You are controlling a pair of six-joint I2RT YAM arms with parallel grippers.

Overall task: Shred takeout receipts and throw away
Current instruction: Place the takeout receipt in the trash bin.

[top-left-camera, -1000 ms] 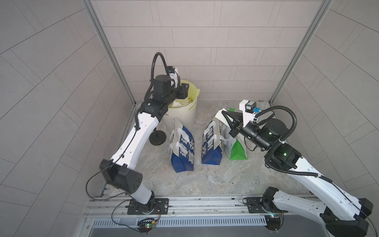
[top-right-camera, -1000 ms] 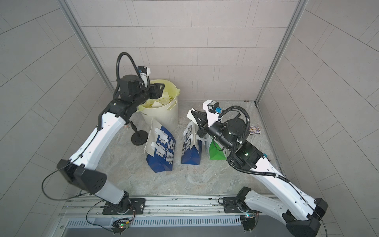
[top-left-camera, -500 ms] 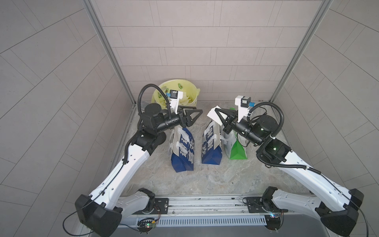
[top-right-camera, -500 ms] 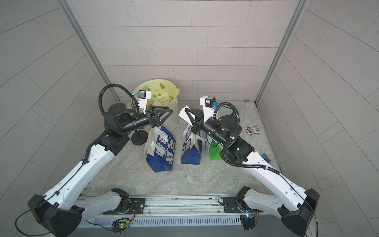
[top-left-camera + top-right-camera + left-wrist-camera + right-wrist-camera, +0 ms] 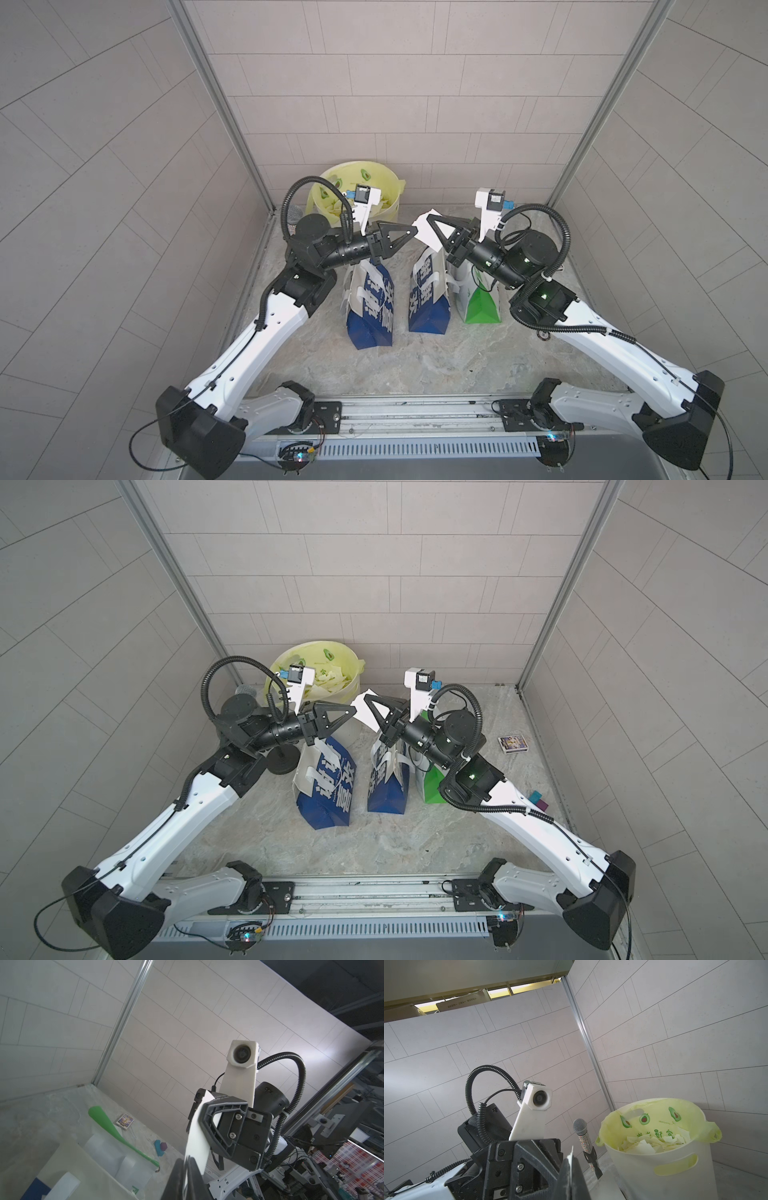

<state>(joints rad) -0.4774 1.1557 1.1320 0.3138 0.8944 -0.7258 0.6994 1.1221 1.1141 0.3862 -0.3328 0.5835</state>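
Note:
One takeout receipt (image 5: pixel 423 226) (image 5: pixel 365 712), a plain white slip, hangs in the air above the bags. My left gripper (image 5: pixel 412 231) (image 5: pixel 353 713) is shut on its left edge, and my right gripper (image 5: pixel 430 219) (image 5: pixel 368 701) is shut on it from the right. In the left wrist view the receipt (image 5: pixel 198 1138) runs from my left gripper (image 5: pixel 187 1169) up into the other arm's black fingers (image 5: pixel 222 1124). The right wrist view shows a thin paper edge (image 5: pixel 571 1154) sticking out of my right gripper (image 5: pixel 571 1169). Behind stands a bin (image 5: pixel 388 208) (image 5: pixel 654 1163) with a yellow-green liner, holding white scraps (image 5: pixel 652 1144).
Two blue bags (image 5: pixel 370 307) (image 5: pixel 428 301) and a green-and-white bag (image 5: pixel 480 301) stand under the grippers. A microphone on a stand (image 5: pixel 246 691) (image 5: pixel 583 1136) is left of the bin. A small card box (image 5: pixel 513 743) and coloured blocks (image 5: pixel 539 802) lie at the right wall.
My left arm swung from over the bin to the receipt and its open jaws shut on the paper. My right gripper kept its grip and lifted the receipt slightly.

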